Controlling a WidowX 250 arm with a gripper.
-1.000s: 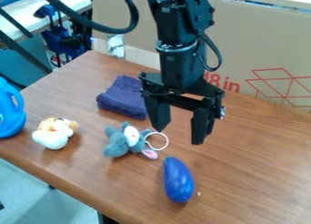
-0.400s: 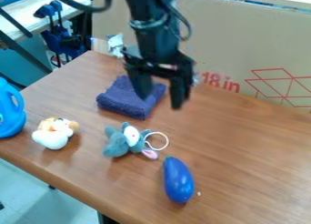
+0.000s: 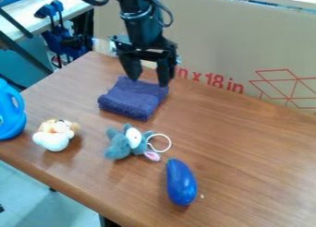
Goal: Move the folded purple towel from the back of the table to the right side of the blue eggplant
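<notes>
Purple cloth [image 3: 132, 99] just below tool [image 3: 148, 81]

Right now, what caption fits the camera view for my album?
An open robot hand hangs by a folded purple cloth on a table.

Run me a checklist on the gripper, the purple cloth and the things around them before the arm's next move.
1. Gripper open, nothing held: ok.
2. Gripper free of contact with the purple cloth: cannot tell; its fingers overlap the cloth's far edge in the picture.
3. Purple cloth resting on the table: ok.
4. Gray plush toy apart from the cloth: ok.
5. Blue eggplant apart from the plush toy: ok.
6. Blue jug wholly in view: not ok, cut off at left.
</notes>
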